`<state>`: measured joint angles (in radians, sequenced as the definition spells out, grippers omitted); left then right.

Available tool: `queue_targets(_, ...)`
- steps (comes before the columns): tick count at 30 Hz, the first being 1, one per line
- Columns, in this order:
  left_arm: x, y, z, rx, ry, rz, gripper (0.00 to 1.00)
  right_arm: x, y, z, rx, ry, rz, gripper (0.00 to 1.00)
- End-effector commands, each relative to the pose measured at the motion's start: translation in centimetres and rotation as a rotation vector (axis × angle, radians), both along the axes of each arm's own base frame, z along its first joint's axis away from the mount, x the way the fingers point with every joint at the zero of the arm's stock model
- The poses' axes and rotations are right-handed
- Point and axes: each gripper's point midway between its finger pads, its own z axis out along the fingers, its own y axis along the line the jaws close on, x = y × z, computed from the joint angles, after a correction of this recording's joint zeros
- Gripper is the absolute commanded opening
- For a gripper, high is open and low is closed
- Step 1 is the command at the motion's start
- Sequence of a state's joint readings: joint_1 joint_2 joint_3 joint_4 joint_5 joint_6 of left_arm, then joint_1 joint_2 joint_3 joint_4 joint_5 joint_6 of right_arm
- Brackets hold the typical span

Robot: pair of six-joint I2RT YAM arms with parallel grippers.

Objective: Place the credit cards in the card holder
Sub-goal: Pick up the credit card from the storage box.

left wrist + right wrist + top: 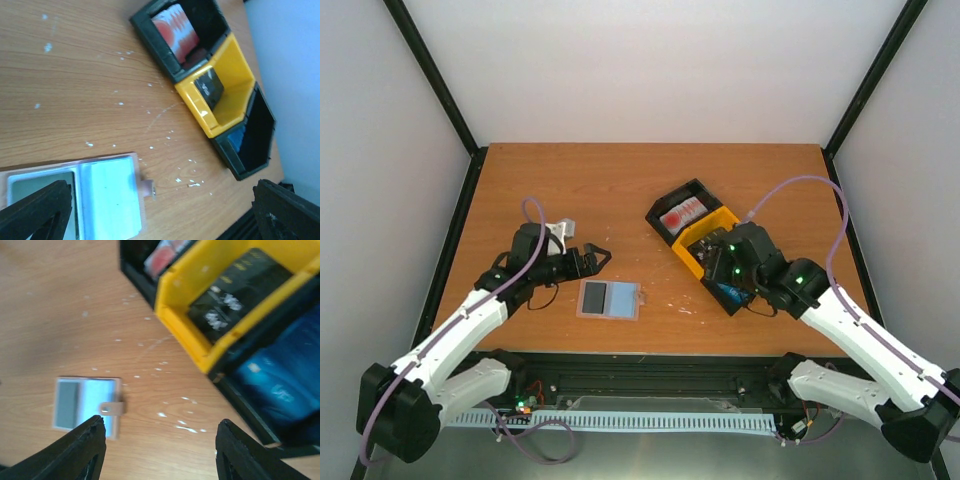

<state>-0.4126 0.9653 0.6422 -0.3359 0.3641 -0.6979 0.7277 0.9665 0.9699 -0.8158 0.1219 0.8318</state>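
The card holder (609,299) lies open on the table near the front, pale pockets up; it also shows in the left wrist view (75,195) and the right wrist view (86,404). Red credit cards (682,212) sit in the far black compartment of the tray (688,255), and blue credit cards (280,375) in the near one. My left gripper (595,258) is open and empty just left of and behind the holder. My right gripper (720,264) is open and empty above the tray's near end.
The tray's yellow middle compartment (200,107) holds dark black cards (209,86). White specks dot the wood between holder and tray. The holder's clasp tab (111,408) points toward the tray. A black rail runs along the table's front edge (640,365).
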Motion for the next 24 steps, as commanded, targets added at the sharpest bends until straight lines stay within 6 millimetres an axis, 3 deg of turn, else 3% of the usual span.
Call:
queue_targets(1,-0.2,-2.2,1.9,-0.071,-0.073,-0.139,1.0,-0.8,-4.8,-2.2,-0.183,0.059,-0.072,0.62)
queue_targets(8,0.6,-4.3,1.8,-0.118,-0.061,-0.237,1.0,0.9,-8.0,-5.2,-0.396,0.161,-0.014,0.61)
queue_targets(16,2.6,-5.6,0.1,-0.152,-0.034,-0.239,1.0,2.0,-7.1,-9.9,-0.445,0.289,0.134,0.53)
queue_targets(24,4.4,-7.4,-1.8,-0.097,-0.006,-0.294,0.96,2.8,-7.7,-14.0,-0.484,0.381,0.137,0.5)
